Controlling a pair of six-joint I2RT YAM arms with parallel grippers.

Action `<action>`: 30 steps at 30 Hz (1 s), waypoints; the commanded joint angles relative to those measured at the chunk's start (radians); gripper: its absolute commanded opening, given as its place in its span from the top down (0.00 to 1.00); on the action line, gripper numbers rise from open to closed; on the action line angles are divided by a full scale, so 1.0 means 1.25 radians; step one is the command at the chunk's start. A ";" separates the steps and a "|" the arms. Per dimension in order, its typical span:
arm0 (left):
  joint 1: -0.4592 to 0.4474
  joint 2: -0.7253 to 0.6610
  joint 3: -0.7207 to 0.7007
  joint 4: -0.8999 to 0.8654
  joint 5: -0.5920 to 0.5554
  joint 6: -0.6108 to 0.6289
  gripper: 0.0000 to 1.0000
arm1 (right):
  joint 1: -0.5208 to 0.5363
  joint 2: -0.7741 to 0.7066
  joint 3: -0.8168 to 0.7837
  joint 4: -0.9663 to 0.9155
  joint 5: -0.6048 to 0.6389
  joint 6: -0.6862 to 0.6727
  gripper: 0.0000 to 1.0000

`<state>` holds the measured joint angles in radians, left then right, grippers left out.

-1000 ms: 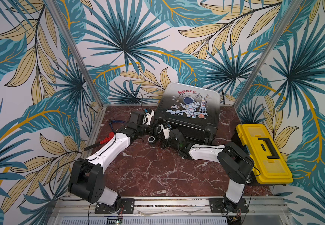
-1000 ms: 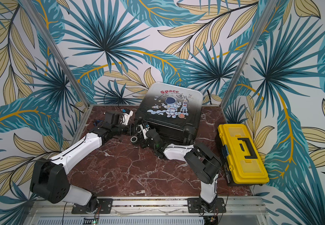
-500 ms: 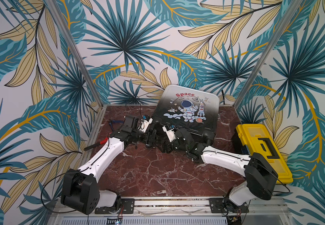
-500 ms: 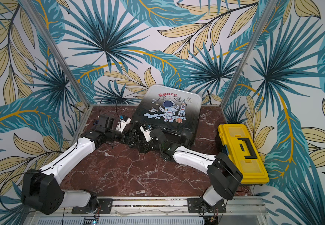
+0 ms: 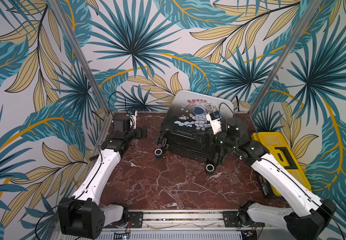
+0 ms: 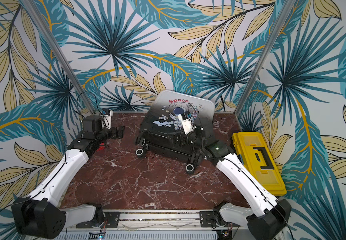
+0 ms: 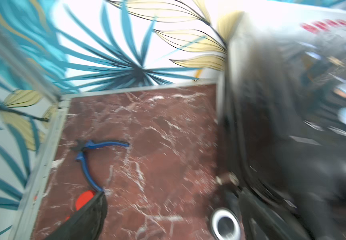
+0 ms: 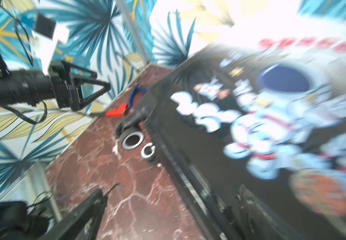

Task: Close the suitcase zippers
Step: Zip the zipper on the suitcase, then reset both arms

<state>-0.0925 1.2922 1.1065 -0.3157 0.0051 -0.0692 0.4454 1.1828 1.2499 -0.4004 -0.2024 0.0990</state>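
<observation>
**Now: both tools wide, suitcase at the back of the counter**

Clearly free of both tools, the suitcase [image 5: 185,126] [image 6: 163,128] lies at the back middle of the counter [image 5: 163,187]. Its astronaut print faces up, its top end is by the back wall, and its wheels [image 5: 158,152] point to the front.

The right tool [image 5: 205,139] [image 8: 168,201] hangs over the dark lower right part of the shell. Its jaws stand wide with nothing between them, and I cannot tell whether it touches the shell. The left tool [image 5: 144,133] [image 8: 94,87] is off to the suitcase's left over bare counter, apart from the case. Its jaws are also spread and empty.

The two shell halves lie together, so the inside is hidden. The zipper [image 8: 188,174] runs as a black strip along the side seam. It is too blurred to tell whether it is fully drawn.

At the right edge of the counter, a yellow toolbox [image 5: 276,145] sits with its lid down and its contents hidden. Blue pliers [image 7: 97,145] and a red item [image 8: 116,111] lie on the counter near the left wall.
</observation>
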 commanded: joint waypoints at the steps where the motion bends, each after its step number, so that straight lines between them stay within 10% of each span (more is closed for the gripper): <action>1: 0.035 0.072 -0.051 0.151 -0.080 -0.040 0.01 | -0.090 -0.001 0.010 -0.085 0.108 -0.087 0.00; 12: 0.112 0.184 -0.218 0.438 -0.063 -0.003 0.01 | -0.391 0.028 -0.275 0.245 0.296 -0.016 0.01; 30: 0.121 0.174 -0.254 0.490 0.058 0.061 0.01 | -0.430 0.153 -0.607 0.762 0.206 0.044 0.00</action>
<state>0.0521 1.5364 0.8024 0.2554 0.0502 -0.0223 -0.0914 1.3705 0.5114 0.3763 0.1036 0.1539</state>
